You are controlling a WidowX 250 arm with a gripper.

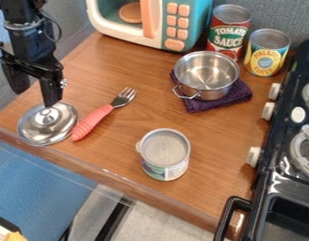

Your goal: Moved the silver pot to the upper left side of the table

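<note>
Camera view: the gripper (35,99) hangs wide open and empty over the metal lid (36,130). One fingertip is at its knob (49,115); whether they touch is unclear.

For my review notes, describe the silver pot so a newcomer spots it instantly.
From the toy microwave, look nearer and slightly right to the purple cloth. The silver pot sits on it: open, bare metal with a looped handle, unlike the red can and yellow can nearby, which wear printed labels.
</note>
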